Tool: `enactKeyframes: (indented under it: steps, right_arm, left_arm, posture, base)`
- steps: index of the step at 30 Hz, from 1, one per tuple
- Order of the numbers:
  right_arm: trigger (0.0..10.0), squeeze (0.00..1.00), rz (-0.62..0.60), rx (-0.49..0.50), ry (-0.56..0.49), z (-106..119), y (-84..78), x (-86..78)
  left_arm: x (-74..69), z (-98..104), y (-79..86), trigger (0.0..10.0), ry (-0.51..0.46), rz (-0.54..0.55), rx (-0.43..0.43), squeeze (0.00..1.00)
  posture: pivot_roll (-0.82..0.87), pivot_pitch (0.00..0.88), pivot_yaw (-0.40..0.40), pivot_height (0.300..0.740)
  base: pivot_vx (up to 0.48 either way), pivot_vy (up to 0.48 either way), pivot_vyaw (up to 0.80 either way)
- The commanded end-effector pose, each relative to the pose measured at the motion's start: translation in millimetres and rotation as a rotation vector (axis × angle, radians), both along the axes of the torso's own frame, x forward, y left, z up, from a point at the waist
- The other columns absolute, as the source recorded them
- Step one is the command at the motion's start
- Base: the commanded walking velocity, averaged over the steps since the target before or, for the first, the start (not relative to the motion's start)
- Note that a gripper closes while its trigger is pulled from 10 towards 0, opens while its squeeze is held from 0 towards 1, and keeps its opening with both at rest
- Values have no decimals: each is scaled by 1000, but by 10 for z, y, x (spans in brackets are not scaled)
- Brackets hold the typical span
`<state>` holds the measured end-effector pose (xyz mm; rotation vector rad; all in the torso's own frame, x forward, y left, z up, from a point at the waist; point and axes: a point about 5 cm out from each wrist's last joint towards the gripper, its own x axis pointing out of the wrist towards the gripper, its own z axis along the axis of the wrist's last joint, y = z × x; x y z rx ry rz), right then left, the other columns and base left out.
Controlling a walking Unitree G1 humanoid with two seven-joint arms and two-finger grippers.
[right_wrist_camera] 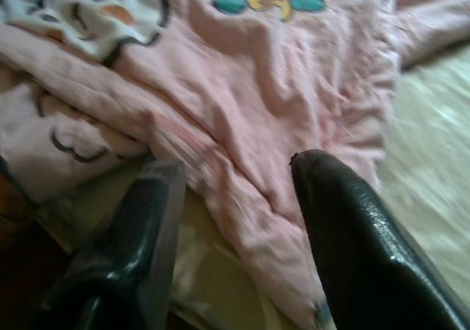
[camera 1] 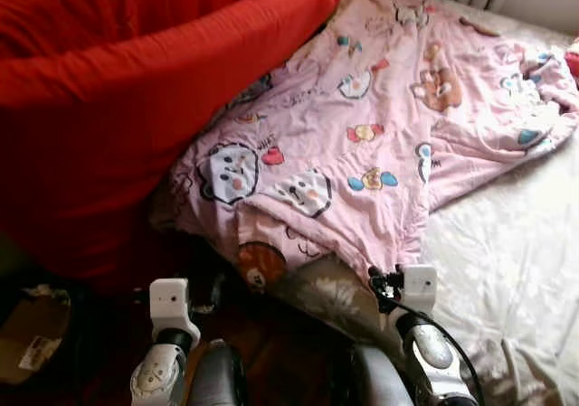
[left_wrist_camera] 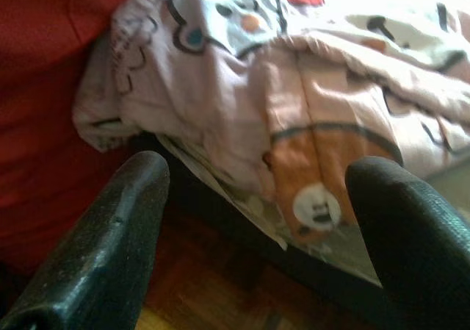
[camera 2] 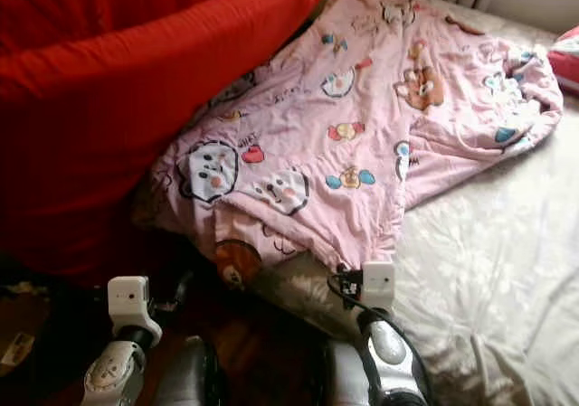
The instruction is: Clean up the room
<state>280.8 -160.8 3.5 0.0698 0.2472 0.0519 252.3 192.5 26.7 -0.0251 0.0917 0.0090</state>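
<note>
Pink cartoon-print blanket (camera 1: 380,126) lies rumpled across the bed's pale sheet (camera 1: 507,261) in the left eye view, running from about 12 o'clock down to the bed edge at 6 o'clock, its lower hem hanging over the side. A big red cushion (camera 1: 118,99) presses against it from 9 to 11 o'clock. Both silver arms rise from 6 o'clock; their wrist cameras sit just short of the hem.

Right eye view shows the same layout, with the dark wooden floor (camera 2: 262,352) between the arms.

In the left wrist view, the left gripper (left_wrist_camera: 257,220) has its two black fingers (left_wrist_camera: 110,242) spread wide, clasping nothing; the blanket's hanging hem with an orange bear face sits between and beyond them, apart from the pads.

In the right wrist view, the right gripper (right_wrist_camera: 235,220) is likewise spread, nothing held. One finger (right_wrist_camera: 360,242) lies close over the blanket's edge; whether it touches the cloth is unclear through the blur.
</note>
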Motion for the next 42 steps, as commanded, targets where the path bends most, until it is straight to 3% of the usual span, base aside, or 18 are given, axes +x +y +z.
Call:
enactKeyframes:
  steps: [1,14,42]
  right_arm:
    - [10000,0,-8,8,27,-52,-4,-40]
    - [10000,0,26,26,34,-69,76,-52]
    - [10000,0,24,34,16,-26,92,-12]
  left_arm:
    - [-49,-70,9,10000,29,8,-6,0]
    - [-18,-68,11,10000,32,5,-11,0]
    - [7,-60,21,10000,31,2,-13,0]
  posture:
    - [10,248,0,623]
    - [11,254,2,623]
    - [14,252,3,623]
  base:
    - [0,0,0]
    - [0,0,0]
    - [0,0,0]
